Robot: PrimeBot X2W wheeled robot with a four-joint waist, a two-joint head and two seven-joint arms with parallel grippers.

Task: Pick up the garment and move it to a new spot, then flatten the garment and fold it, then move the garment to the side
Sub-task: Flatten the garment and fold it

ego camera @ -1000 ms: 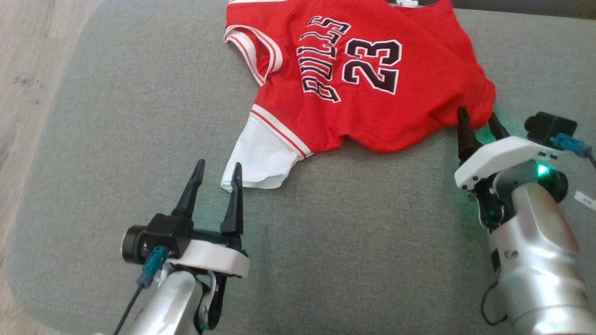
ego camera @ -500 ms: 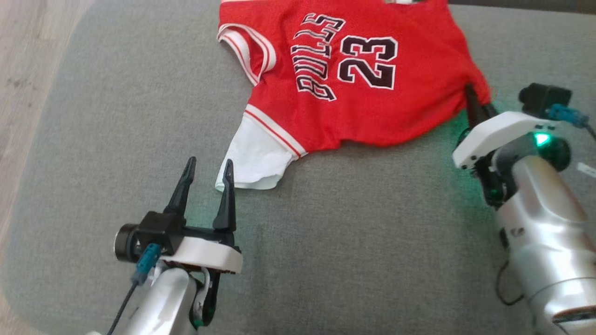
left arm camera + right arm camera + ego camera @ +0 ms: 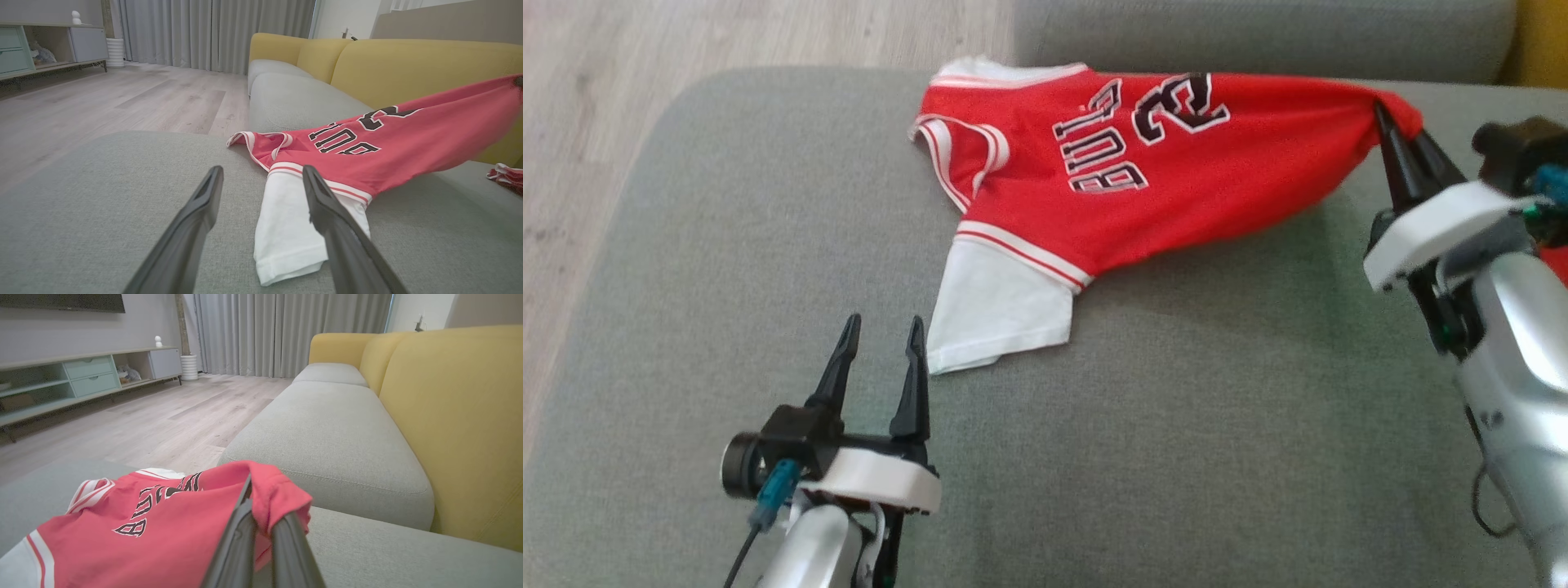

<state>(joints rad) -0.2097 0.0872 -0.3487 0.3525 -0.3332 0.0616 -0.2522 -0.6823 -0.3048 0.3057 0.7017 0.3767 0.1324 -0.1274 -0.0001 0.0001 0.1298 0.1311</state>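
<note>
Right fingers (image 3: pixel 1390 151) clamp the jersey (image 3: pixel 1176 188), one corner raised off the cushion (image 3: pixel 1176 408); left fingers (image 3: pixel 912 384) gape beside its sleeve (image 3: pixel 996 306)

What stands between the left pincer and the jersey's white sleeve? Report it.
Nothing visible does. The open left pincer sits right beside the white sleeve, with just bare grey cushion between them.

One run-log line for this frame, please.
step: pick-up | right claw: shut on jersey corner, corner lifted | left claw: open beside white sleeve | rest of jersey: on grey cushion
</note>
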